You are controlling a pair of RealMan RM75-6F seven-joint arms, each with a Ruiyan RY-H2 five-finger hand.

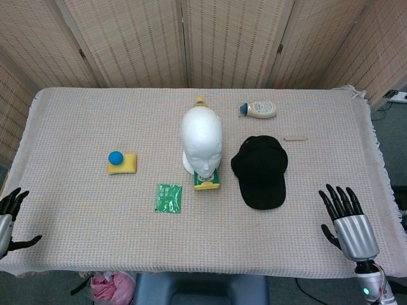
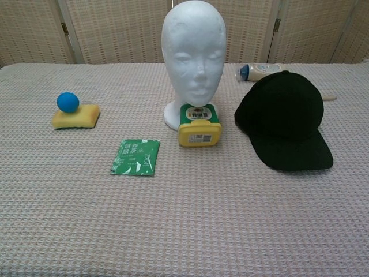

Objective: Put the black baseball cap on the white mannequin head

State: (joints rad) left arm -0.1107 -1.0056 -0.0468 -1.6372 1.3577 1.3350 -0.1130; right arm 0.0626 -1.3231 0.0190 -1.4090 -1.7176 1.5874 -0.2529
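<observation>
The black baseball cap lies flat on the table, brim toward the front edge, just right of the white mannequin head, which stands upright mid-table. My right hand hovers over the table's front right corner, fingers spread and empty, well short of the cap. At the front left edge only part of my left hand shows, fingers apart and holding nothing. Neither hand appears in the chest view.
A yellow-green box sits against the mannequin's base. A green sachet lies front left of it. A blue ball on a yellow sponge sits left. A bottle and a thin stick lie behind the cap.
</observation>
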